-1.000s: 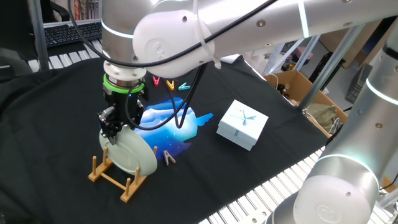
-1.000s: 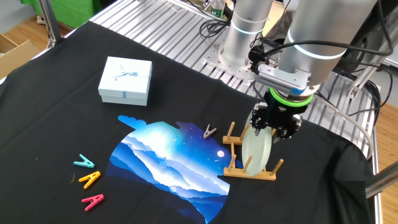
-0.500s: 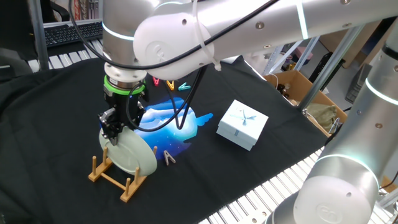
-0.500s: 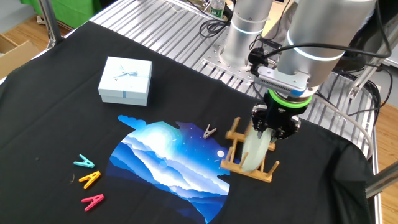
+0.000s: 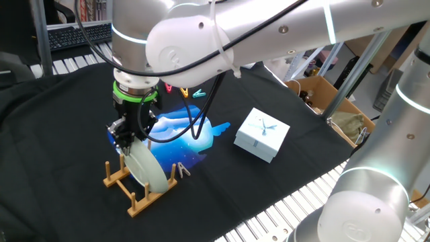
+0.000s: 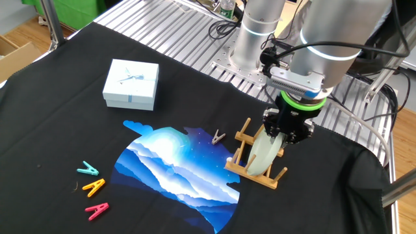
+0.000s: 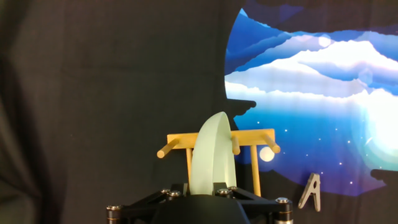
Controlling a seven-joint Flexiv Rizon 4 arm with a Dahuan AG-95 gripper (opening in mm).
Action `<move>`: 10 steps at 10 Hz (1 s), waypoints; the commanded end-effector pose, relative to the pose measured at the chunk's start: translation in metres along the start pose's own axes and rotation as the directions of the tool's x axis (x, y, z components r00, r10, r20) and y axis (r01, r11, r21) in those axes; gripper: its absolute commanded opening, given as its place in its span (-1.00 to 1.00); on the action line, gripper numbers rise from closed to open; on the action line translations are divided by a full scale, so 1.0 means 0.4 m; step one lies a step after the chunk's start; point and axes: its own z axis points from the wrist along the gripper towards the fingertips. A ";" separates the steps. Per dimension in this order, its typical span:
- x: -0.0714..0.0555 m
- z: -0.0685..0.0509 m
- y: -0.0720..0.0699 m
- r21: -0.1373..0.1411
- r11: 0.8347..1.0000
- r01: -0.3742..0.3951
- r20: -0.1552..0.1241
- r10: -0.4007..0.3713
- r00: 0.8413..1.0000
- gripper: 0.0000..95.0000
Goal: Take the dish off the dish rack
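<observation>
I saw the gripper [image 6: 283,133] clenched on the top edge of the plate [image 6: 261,153] | plate hung just below the fingers, standing on edge | its bottom sat between the pegs of the wooden rack [image 6: 242,170]

No legible text or labels.

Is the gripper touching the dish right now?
Touching. In the other fixed view the gripper is shut on the top edge of the dish, which stands between the pegs of the dish rack.
</observation>
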 end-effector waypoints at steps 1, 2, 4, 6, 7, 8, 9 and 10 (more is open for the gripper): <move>-0.002 0.000 0.000 -0.052 0.998 -0.034 -0.008 0.033 0.999 -1.00; -0.002 0.000 0.000 -0.077 0.996 -0.047 -0.008 0.046 0.999 -1.00; -0.002 0.000 0.000 -0.104 0.993 -0.048 -0.020 0.046 0.999 -1.00; -0.002 0.000 0.000 -0.117 0.992 -0.052 -0.023 0.049 0.999 -1.00; -0.002 0.000 0.000 -0.130 0.990 -0.055 -0.029 0.052 0.998 -1.00; -0.003 0.000 0.000 -0.134 0.989 -0.057 -0.033 0.053 0.998 -1.00; -0.006 -0.001 -0.001 -0.169 0.983 -0.073 -0.042 0.066 0.997 -1.00; -0.007 -0.002 -0.001 -0.181 0.980 -0.079 -0.044 0.072 0.996 -1.00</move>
